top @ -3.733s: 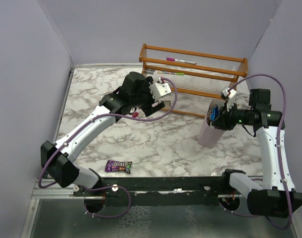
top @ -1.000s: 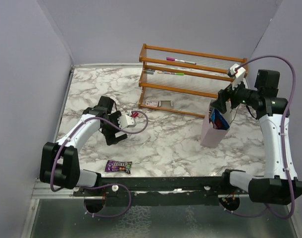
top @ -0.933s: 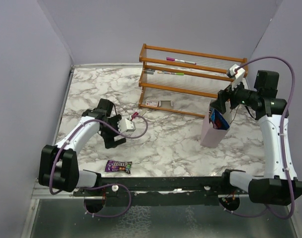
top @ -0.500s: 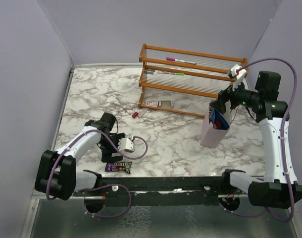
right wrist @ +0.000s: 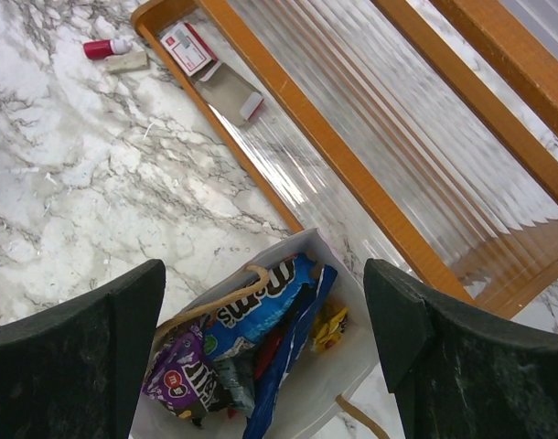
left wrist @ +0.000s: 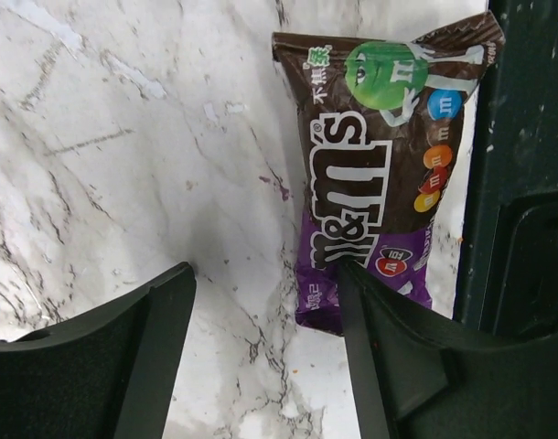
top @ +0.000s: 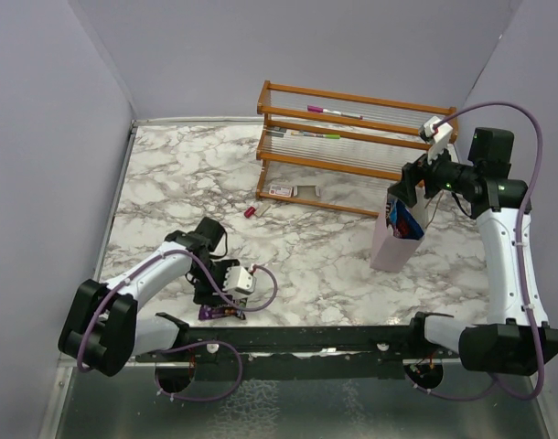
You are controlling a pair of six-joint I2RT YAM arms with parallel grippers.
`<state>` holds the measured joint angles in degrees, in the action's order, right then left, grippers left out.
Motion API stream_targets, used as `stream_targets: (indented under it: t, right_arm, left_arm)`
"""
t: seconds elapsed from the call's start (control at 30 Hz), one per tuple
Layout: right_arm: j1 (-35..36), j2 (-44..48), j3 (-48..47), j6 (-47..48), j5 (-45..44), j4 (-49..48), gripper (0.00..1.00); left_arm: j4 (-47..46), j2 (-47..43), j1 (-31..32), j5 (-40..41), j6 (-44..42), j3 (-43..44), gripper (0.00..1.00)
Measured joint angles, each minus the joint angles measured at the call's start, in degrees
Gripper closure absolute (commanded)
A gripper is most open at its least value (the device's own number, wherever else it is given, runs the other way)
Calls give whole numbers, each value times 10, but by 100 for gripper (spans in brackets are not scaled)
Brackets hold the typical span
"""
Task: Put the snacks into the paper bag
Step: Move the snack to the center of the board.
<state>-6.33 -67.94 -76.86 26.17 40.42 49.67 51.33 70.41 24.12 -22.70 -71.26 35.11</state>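
Note:
A dark brown and purple snack packet (top: 219,311) lies flat on the marble by the near edge. My left gripper (top: 212,294) is down over it. In the left wrist view the packet (left wrist: 370,174) runs along my right finger, whose tip covers its lower edge. The left finger rests on bare marble, so the left gripper (left wrist: 265,274) is open. The paper bag (top: 389,242) stands upright at the right. My right gripper (top: 409,187) hovers over its mouth, open and holding nothing. In the right wrist view the bag (right wrist: 352,366) holds several snacks (right wrist: 261,311), with my right gripper (right wrist: 263,274) spread wide above them.
A wooden rack (top: 352,146) with clear shelves stands at the back, right behind the bag. A tiny red piece (top: 250,211) and a small card (top: 279,191) lie near the rack's left foot. The black rail (left wrist: 526,183) runs right beside the packet at the table's near edge.
My left arm has swung from mid-table down to the near edge, onto the purple packet, and its jaws have narrowed. The right gripper has stayed above the bag.

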Motion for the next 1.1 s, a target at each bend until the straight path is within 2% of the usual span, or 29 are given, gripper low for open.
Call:
stream_targets:
  t: [0.13, 0.27, 0.6, 0.73, 0.87, 1.0, 1.1]
  right_arm:
    - [0, 0, 0, 0, -10, 0, 11]
    - [0, 0, 0, 0, -20, 0, 11]
    - [0, 5, 0, 0, -39, 3, 11]
    - [0, 6, 0, 0, -42, 8, 11]
    - [0, 10, 0, 0, -43, 17, 11]
    - [0, 12, -1, 0, -43, 23, 11]
    - [0, 13, 0, 0, -43, 27, 11]
  left_arm:
    - [-28, 1, 12, -19, 40, -2, 47]
    - [-75, 14, 34, -42, 97, 0, 52]
    - [-256, 95, 107, -49, 289, 44, 52]
    - [-293, 131, 113, -35, 357, 94, 44]
    - [-292, 127, 112, -32, 368, 131, 32]
    - [-243, 106, 112, -45, 313, 155, 17]
    - [-179, 101, 116, -60, 242, 168, 10]
